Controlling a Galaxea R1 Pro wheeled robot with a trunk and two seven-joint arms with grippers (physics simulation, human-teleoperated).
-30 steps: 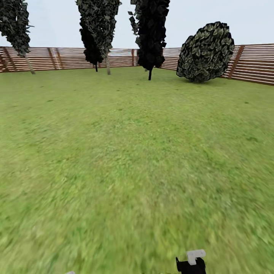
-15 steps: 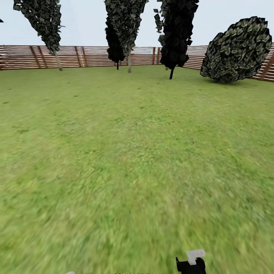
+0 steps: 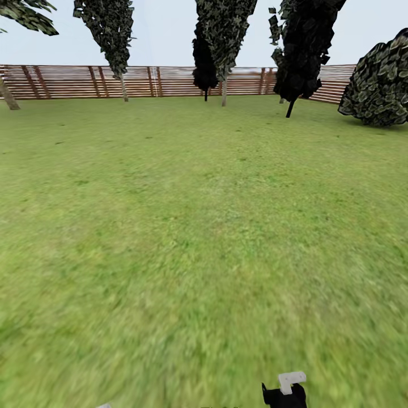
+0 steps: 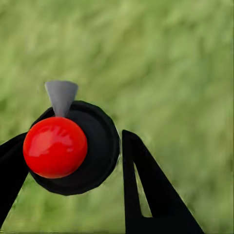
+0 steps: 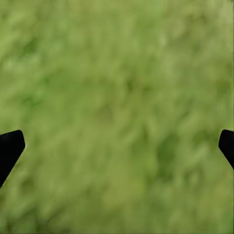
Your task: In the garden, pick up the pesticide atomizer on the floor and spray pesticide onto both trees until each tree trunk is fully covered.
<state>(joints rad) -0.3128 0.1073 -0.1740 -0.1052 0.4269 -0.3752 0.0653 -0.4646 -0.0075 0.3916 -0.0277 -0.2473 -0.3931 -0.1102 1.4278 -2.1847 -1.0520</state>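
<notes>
The atomizer (image 4: pixel 68 146) is clamped between the left gripper (image 4: pixel 73 161) fingers, carried ready for spraying. Pale-trunked trees (image 3: pixel 122 85) are noted at eleven and twelve o'clock. The right gripper (image 5: pixel 117 146) is spread wide, empty.

Rough matt grass lawn (image 3: pixel 187 226), brown slatted wooden fence (image 3: pixel 170 82), glossy red ball cap (image 4: pixel 55 146) (plastic-looking) on matt black sprayer (image 4: pixel 97 146), matt black hand fingers (image 5: pixel 9 146).
</notes>
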